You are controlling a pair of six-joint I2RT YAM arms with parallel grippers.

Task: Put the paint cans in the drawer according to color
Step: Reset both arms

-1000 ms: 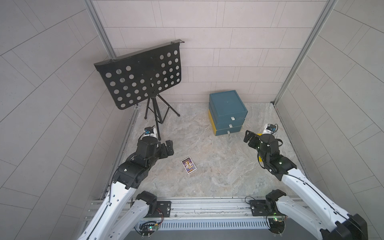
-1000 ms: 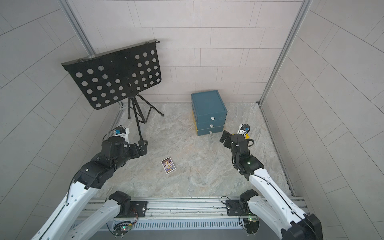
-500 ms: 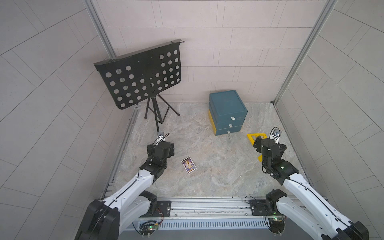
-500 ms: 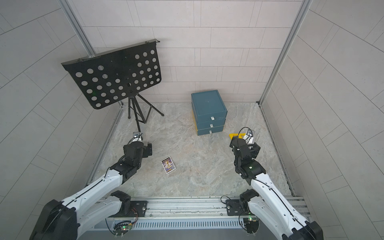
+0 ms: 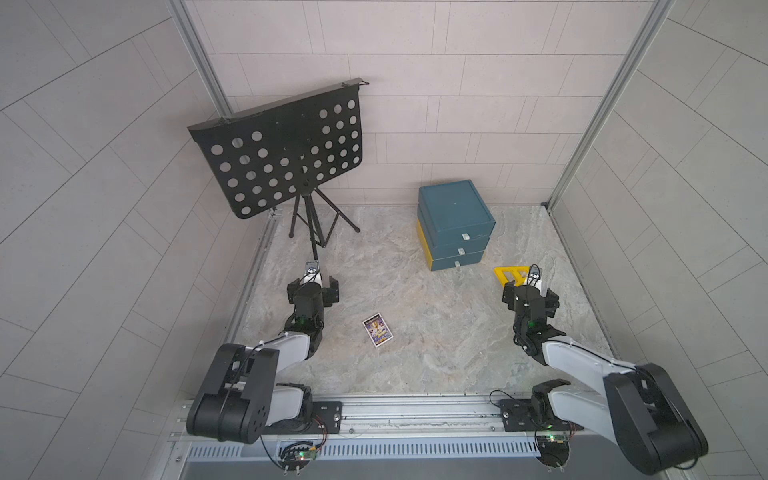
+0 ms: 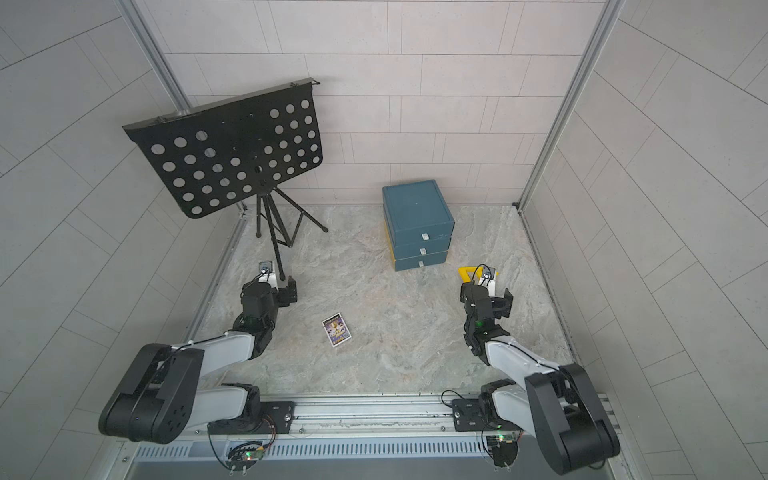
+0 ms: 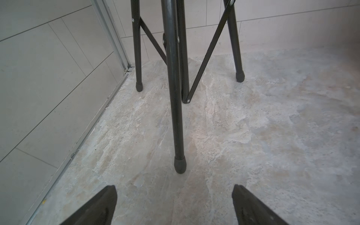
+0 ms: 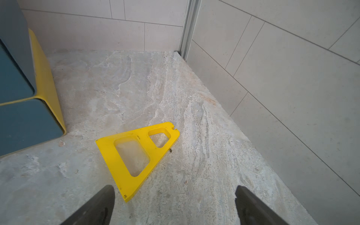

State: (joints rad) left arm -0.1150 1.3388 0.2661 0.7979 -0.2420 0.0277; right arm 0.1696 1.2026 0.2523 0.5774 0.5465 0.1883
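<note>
No paint cans show in any view. The blue drawer unit [image 5: 455, 208] [image 6: 415, 208] stands at the back, right of centre, with all three drawers shut; its corner with yellow trim shows in the right wrist view [image 8: 19, 116]. My left gripper [image 5: 312, 287] [image 6: 270, 287] [image 7: 174, 194] hangs low at the left, open and empty, facing the music stand's foot. My right gripper [image 5: 530, 291] [image 6: 486, 293] [image 8: 174, 196] is low at the right, open and empty, just short of a flat yellow triangular piece.
A black perforated music stand [image 5: 282, 149] on a tripod fills the back left; one foot [image 7: 180, 165] is close ahead of my left gripper. The yellow triangle [image 5: 509, 274] [image 8: 120, 155] lies right of the drawers. A printed card [image 5: 377, 329] lies mid-floor. Tiled walls close in both sides.
Both arms have folded down and drawn back toward the front rail. The right arm still hides part of the yellow triangle from above. Both grippers stayed open.
</note>
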